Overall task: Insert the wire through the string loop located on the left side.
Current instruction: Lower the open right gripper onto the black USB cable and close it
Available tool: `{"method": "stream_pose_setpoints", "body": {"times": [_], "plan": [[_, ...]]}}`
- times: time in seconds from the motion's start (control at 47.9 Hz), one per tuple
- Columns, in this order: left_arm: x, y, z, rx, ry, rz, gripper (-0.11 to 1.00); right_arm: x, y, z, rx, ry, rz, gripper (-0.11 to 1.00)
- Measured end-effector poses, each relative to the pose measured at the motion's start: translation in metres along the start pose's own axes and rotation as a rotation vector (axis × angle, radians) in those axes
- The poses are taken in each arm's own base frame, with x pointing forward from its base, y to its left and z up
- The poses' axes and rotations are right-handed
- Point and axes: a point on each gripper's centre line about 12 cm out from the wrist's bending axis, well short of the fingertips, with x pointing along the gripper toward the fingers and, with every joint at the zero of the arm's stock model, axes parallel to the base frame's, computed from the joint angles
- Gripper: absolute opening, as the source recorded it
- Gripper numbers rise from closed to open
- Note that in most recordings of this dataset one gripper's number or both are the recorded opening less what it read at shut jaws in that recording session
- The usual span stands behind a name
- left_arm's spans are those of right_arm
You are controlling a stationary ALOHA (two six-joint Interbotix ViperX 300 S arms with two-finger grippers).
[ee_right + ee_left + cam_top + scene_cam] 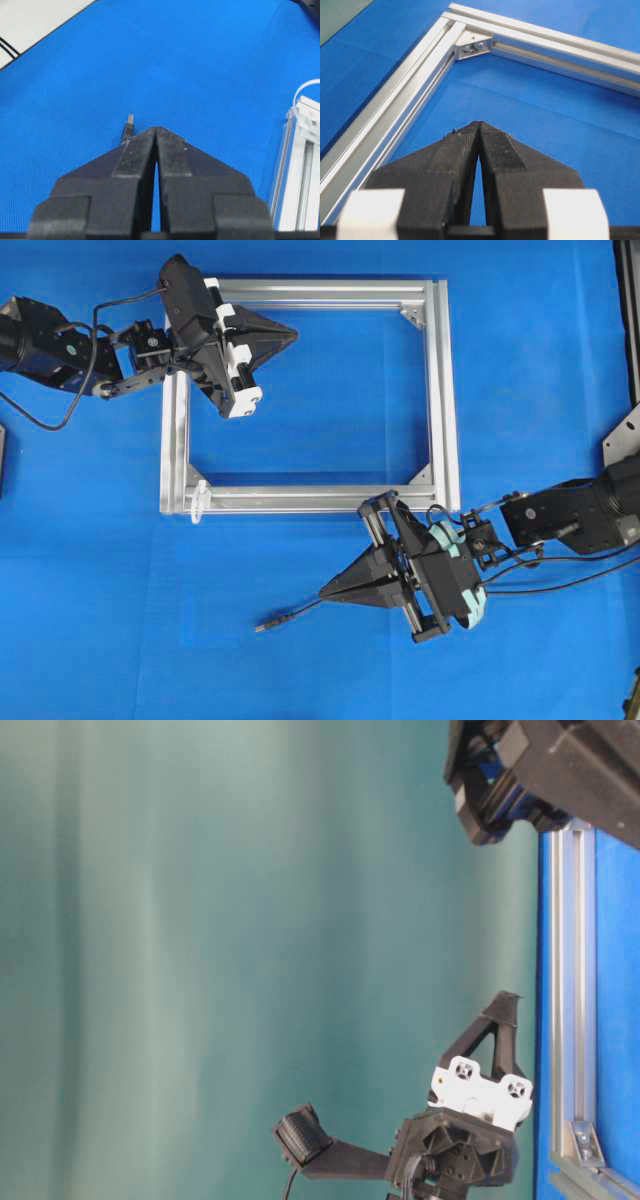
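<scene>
Both grippers closed tight, holding nothing: left gripper (285, 336) hovering inside frame (441, 390), right gripper (330, 592) hanging over wire (295, 617) near plug (128, 128). String loop (197, 500) sticking out at frame's lower-left corner. Opening right jaws first, gripping just behind plug, aiming tip squarely at loop.

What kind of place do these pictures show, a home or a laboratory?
Probably a robotics laboratory bench: a plain blue cloth table cover, a square silver aluminium frame laid on it as a test fixture, and two black robot arms with wrist cameras, no household things.
</scene>
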Motion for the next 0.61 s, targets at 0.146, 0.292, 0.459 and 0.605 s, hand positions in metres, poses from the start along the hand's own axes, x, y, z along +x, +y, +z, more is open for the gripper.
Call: {"method": "stream_pose_setpoints", "body": {"times": [0.146, 0.292, 0.459, 0.605], "plan": [[-0.0029, -0.0024, 0.0078, -0.002, -0.013, -0.011, 0.0, 0.0009, 0.0066, -0.0031, 0.012, 0.034, 0.018, -0.01], [-0.0037, -0.0031, 0.0088, -0.004, -0.015, -0.014, 0.0, 0.0033, 0.009, -0.0044, 0.042, 0.07, 0.023, -0.01], [-0.0037, -0.0037, 0.0088, -0.004, -0.015, -0.016, 0.0, 0.0036, 0.0099, -0.0026, 0.058, 0.061, 0.027, -0.01], [-0.0037, -0.0037, 0.0088, -0.004, -0.015, -0.016, 0.0, 0.004, 0.0099, -0.0024, 0.074, 0.06, 0.026, 0.04]]}}
